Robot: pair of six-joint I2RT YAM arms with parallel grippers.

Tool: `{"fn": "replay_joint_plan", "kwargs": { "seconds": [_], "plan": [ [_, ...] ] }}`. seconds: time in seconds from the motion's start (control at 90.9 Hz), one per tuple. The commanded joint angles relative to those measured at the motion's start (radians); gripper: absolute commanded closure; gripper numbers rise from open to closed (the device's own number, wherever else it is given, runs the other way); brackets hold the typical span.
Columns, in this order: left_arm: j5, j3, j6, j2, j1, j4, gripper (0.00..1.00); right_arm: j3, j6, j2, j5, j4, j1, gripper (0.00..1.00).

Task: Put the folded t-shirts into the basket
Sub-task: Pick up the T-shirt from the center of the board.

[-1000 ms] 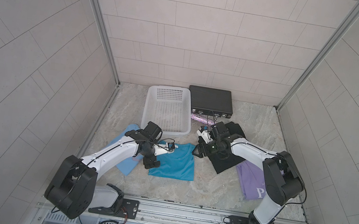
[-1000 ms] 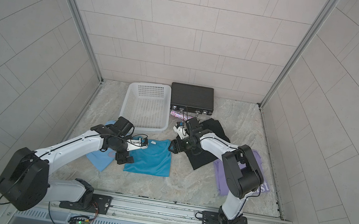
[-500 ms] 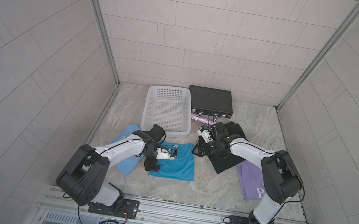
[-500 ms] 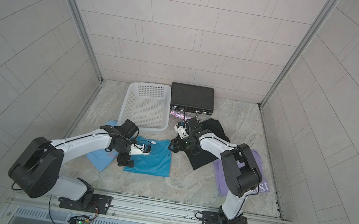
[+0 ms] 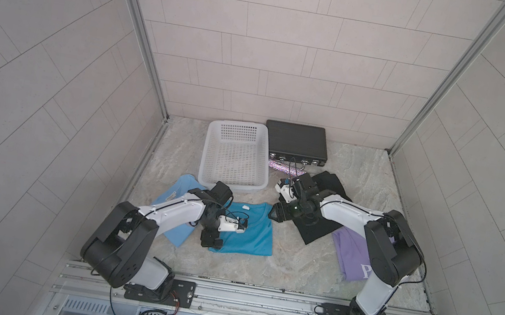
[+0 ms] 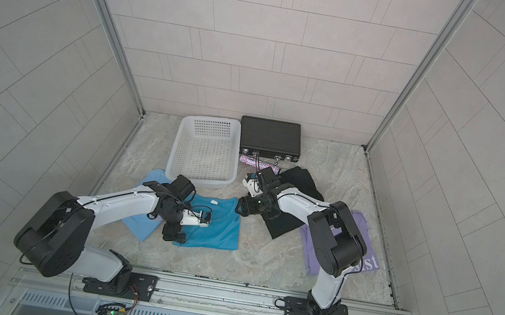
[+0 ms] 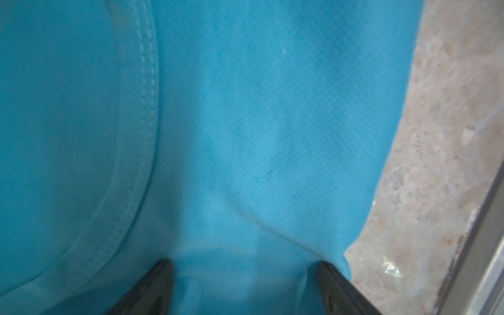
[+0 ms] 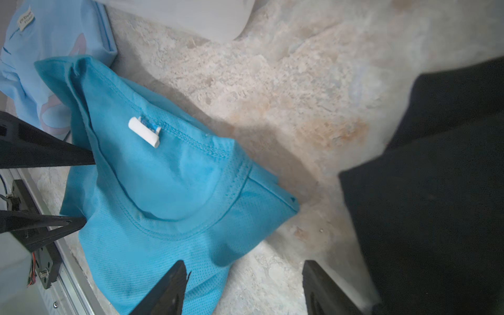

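Note:
The teal t-shirt (image 5: 249, 230) (image 6: 218, 229) lies folded on the floor in front of the white basket (image 5: 238, 124) (image 6: 212, 119), which holds nothing. My left gripper (image 5: 211, 241) (image 7: 242, 270) is open, its jaws pressed down astride the teal shirt's left edge. My right gripper (image 5: 276, 216) (image 8: 244, 266) is open at the shirt's far right corner, one finger on the teal fabric (image 8: 163, 177), the other over bare floor. The light blue t-shirt (image 5: 181, 188) lies partly under my left arm. The black t-shirt (image 5: 329, 185) and the lavender t-shirt (image 5: 349, 254) lie under my right arm.
A flat black briefcase (image 5: 296, 138) lies to the right of the basket, with a glittery strip (image 5: 284, 168) in front of it. Tiled walls close in three sides. A metal rail (image 5: 255, 297) carrying both arm bases runs along the front.
My left gripper has slid a little toward the front along the teal shirt's left edge and its arm has folded in. The right gripper's jaws have narrowed slightly at the shirt's corner.

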Motion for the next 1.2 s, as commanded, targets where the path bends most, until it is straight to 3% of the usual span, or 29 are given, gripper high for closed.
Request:
{"fn": "replay_joint_plan", "kwargs": {
  "seconds": [0.0, 0.583, 0.968, 1.189],
  "plan": [
    [0.03, -0.03, 0.0, -0.012, -0.007, -0.032, 0.15, 0.026, 0.008, 0.001, -0.001, 0.004, 0.02, 0.29],
    [0.046, -0.044, -0.032, -0.039, -0.016, -0.095, 0.14, 0.003, 0.131, 0.082, 0.082, 0.119, 0.072, 0.32],
    [0.075, -0.038, -0.063, -0.083, -0.017, -0.108, 0.14, -0.065, 0.198, 0.093, 0.081, 0.23, 0.107, 0.54],
    [0.062, 0.017, -0.181, -0.09, -0.015, -0.103, 0.13, -0.044, 0.209, 0.126, 0.008, 0.279, 0.112, 0.7]
  ]
}}
